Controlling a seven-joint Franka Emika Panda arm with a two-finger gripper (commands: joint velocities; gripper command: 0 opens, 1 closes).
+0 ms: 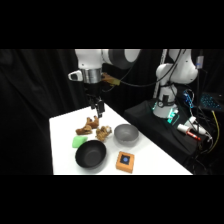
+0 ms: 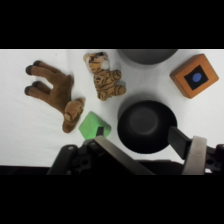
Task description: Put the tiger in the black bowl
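The tiger (image 2: 104,76) looks soft and light, so squeezing its striped middle should work. The gripper (image 2: 150,150) hangs wide open and empty, with the black bowl (image 2: 146,126) just beside the toy.

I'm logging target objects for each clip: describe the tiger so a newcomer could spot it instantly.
In the wrist view, start at the black bowl; the tiger lies on the white table just beyond its rim, beside the brown toy. It alone is orange with dark stripes, smaller than its plain brown neighbour.
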